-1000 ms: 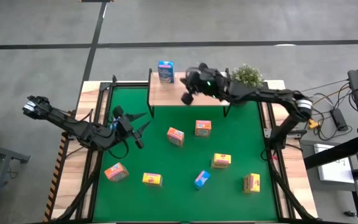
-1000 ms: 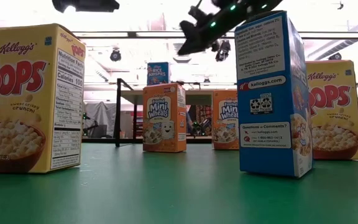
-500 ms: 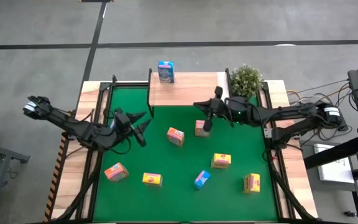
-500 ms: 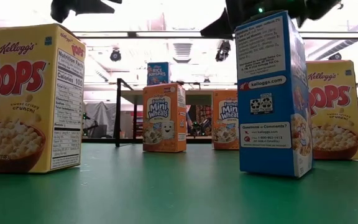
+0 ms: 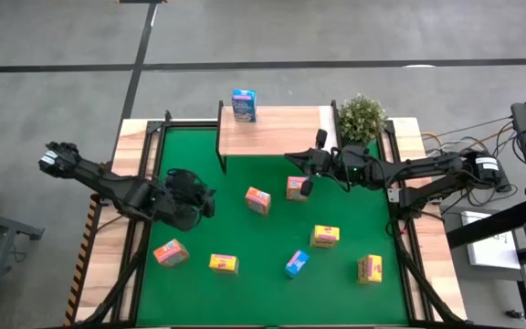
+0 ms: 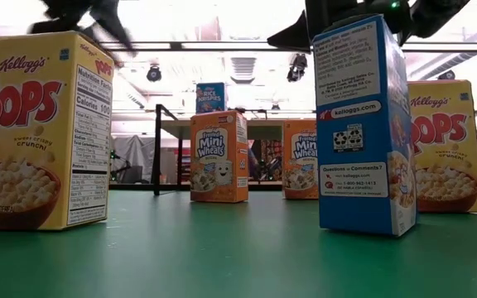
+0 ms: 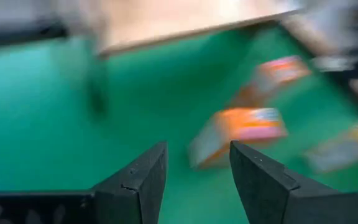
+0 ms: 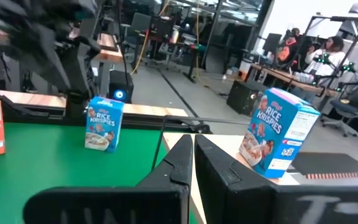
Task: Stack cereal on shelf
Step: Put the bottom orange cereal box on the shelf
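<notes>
The shelf (image 5: 277,130) stands at the mat's far edge with one blue cereal box (image 5: 243,105) upright on it, also seen in the right wrist view (image 8: 279,140). Several more cereal boxes stand scattered on the green mat: orange ones (image 5: 257,200) (image 5: 297,188) (image 5: 170,253), yellow ones (image 5: 325,236) (image 5: 224,264) (image 5: 370,269) and a blue one (image 5: 296,263). My right gripper (image 5: 290,161) (image 8: 192,146) is shut, level, above the mat near the shelf's front edge, holding nothing. My left gripper (image 5: 205,195) (image 7: 194,168) hangs open over the mat's left part, tipped down, with an orange box (image 7: 235,130) beyond its fingers.
A potted plant (image 5: 363,114) stands right of the shelf. Black frame rails (image 5: 144,183) run along the mat's left and right sides. Another blue box (image 8: 104,123) shows on the mat in the right wrist view. People sit at desks (image 8: 328,50) in the room behind.
My right gripper has come off the shelf toward the table's near and right side, ending level above the mat by the far orange box, still shut. My left gripper has rolled and tipped downward while staying over the same spot.
</notes>
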Available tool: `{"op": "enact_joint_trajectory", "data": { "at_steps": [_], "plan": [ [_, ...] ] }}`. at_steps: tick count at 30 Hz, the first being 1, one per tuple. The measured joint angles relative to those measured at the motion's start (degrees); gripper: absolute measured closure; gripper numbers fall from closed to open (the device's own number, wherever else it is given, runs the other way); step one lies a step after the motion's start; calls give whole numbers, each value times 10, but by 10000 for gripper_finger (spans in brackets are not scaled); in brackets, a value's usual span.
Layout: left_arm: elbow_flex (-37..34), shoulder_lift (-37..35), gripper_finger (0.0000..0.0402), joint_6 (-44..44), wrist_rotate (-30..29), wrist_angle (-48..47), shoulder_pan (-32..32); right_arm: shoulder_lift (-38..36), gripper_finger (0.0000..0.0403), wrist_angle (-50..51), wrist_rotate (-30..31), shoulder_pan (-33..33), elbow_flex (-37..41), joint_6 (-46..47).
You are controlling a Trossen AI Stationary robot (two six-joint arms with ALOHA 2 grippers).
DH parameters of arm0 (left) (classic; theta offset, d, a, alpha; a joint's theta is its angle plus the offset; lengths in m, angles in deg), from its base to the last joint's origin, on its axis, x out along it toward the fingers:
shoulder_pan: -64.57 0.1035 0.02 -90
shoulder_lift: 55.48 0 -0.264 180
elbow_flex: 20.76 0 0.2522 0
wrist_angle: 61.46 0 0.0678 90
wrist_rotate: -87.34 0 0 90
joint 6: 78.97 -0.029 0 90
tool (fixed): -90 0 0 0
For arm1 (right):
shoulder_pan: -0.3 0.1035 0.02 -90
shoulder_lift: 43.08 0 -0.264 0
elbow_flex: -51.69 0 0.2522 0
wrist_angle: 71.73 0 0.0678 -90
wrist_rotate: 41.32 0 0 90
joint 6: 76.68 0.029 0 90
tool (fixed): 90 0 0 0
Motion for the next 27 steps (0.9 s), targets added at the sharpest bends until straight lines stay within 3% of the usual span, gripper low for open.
{"op": "enact_joint_trajectory", "data": {
  "at_steps": [2, 6, 13, 27],
  "plan": [
    [16, 17, 242, 64, 28, -73, -2, 0, 394, -5, 0, 0, 0, -5],
    [31, 46, 242, 96, 90, -136, -2, 0, 394, -13, 0, 0, 0, -16],
    [28, 70, 242, 113, 127, -139, -2, 0, 394, -12, 0, 0, 0, -24],
    [27, 74, 242, 113, 139, -147, -2, 0, 394, -2, 0, 0, 0, -16]
  ]
}}
